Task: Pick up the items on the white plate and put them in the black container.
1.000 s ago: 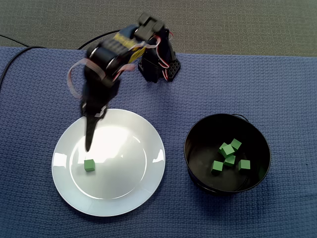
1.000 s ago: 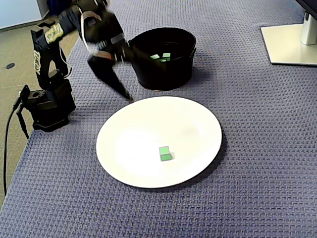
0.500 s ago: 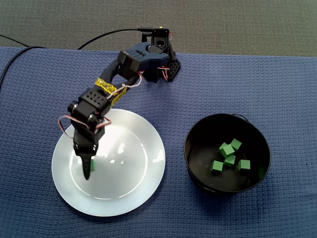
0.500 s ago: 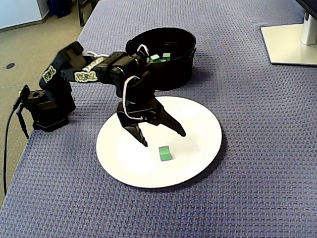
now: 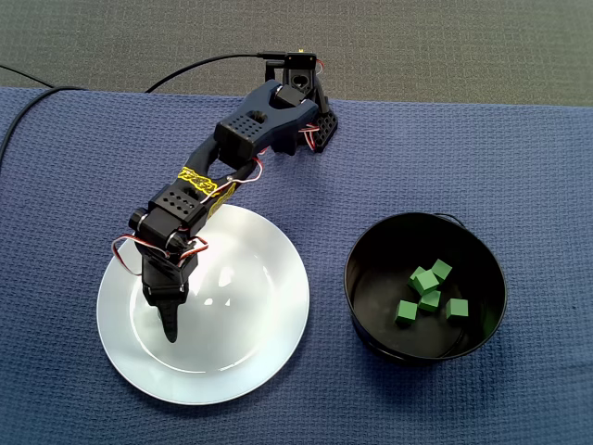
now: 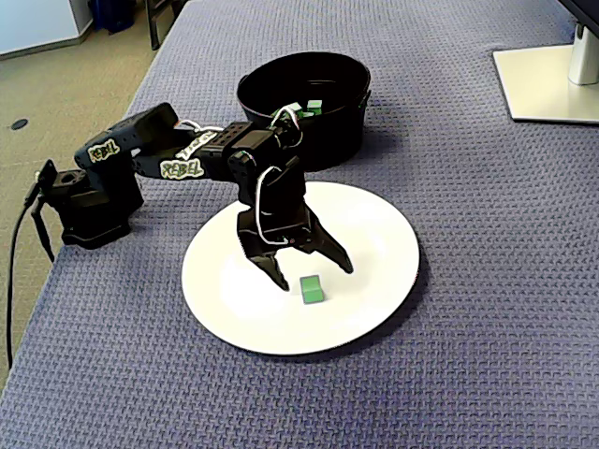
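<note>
A white plate (image 5: 250,343) (image 6: 374,234) lies on the blue cloth. One small green cube (image 6: 312,289) rests on it; in the top-down fixed view the arm hides the cube. My black gripper (image 6: 314,273) (image 5: 168,329) hangs low over the plate with its fingers spread open on either side of the cube, nothing held. The black container (image 5: 366,306) (image 6: 342,140) stands beside the plate and holds several green cubes (image 5: 427,287).
The arm's base (image 6: 89,206) (image 5: 306,120) sits at the cloth's edge, with a cable running off it. A white monitor foot (image 6: 547,84) stands at the far right corner in the side fixed view.
The arm swung down from above the plate's rim to the cube. The gripper closed partway and dropped lower, its fingers now straddling the cube.
</note>
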Controlling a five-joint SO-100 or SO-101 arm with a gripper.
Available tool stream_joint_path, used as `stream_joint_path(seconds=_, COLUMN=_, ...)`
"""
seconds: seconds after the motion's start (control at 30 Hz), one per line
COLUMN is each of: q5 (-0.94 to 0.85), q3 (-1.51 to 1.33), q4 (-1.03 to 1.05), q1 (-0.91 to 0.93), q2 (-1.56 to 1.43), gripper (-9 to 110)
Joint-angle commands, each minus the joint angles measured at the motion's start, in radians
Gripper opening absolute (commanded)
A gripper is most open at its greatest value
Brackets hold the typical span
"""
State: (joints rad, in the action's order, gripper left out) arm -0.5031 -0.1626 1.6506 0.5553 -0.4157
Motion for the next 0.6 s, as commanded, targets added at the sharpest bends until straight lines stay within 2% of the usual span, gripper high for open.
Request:
stream_joint_path(seconds=0.0, q5=-0.031, q3=0.106, q4=0.018, q1=0.021, q2=0.006, gripper=30)
stream_joint_path(seconds=0.3, q5=-0.031, q3=0.164, q4=0.037, q1=0.028, q2=0.058, gripper=25)
stream_joint_path(seconds=0.33, q5=-0.032, q3=0.170, q4=0.037, q1=0.028, q2=0.063, gripper=21)
stream_joint_path(seconds=0.4, q5=-0.023, q3=0.183, q4=0.032, q1=0.031, q2=0.072, gripper=0)
stream_joint_path(seconds=0.57, q5=-0.008, q3=0.187, q4=0.034, q1=0.034, q2=0.075, gripper=0)
